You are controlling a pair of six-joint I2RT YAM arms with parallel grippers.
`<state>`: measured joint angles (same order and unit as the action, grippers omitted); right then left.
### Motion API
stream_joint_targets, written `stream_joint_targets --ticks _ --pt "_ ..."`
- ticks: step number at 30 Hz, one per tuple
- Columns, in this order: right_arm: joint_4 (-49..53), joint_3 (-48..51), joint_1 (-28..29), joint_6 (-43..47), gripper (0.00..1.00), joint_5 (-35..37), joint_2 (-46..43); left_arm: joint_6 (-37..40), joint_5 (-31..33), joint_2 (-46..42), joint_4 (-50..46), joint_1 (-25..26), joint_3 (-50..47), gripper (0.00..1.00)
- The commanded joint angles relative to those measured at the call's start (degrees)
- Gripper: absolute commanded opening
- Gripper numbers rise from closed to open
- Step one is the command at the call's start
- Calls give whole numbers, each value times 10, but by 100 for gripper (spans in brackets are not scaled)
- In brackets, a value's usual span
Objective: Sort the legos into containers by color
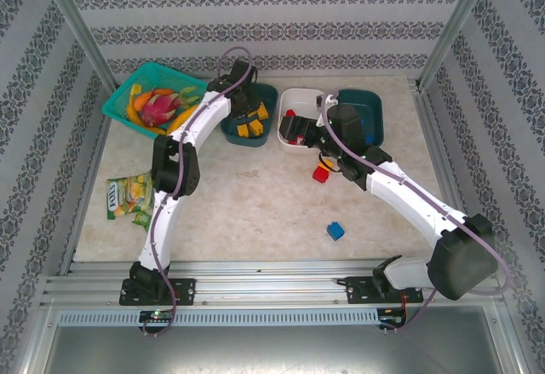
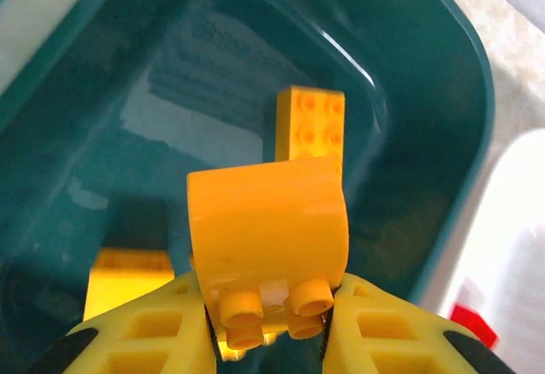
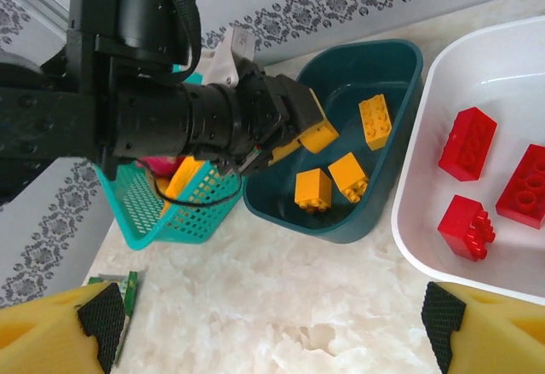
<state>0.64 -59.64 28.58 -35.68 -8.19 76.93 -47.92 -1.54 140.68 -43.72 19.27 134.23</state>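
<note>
A dark teal tub [image 3: 387, 71] holds three yellow-orange bricks [image 3: 347, 175]. A curved yellow piece [image 2: 268, 221] hangs over it, pinched in the left claw [image 2: 268, 340]. The white tub [image 3: 511, 67] just beside it holds three red bricks [image 3: 467, 142]. A second teal tub [image 1: 362, 94] flanks the white one. One red brick [image 1: 320, 174] and one blue brick [image 1: 335, 231] lie loose on the table [image 1: 255, 204].

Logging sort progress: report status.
Status: left claw shut on yellow curved brick over dark teal tub; right claw open near white tub. Unsorted: red brick, blue brick on table.
</note>
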Motion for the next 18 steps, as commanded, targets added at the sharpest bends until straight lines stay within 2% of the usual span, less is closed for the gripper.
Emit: stream_joint_targets --ticks 1,11,18 --pt "-7 -18 -8 -12 92 -8 8 47 33 35 32 -14 59 23" --pt "21 -8 -15 -20 92 -4 3 17 7 92 20 -24 80 25" --pt "145 -37 -21 -21 92 53 10 -4 -21 83 4 -24 81 52"
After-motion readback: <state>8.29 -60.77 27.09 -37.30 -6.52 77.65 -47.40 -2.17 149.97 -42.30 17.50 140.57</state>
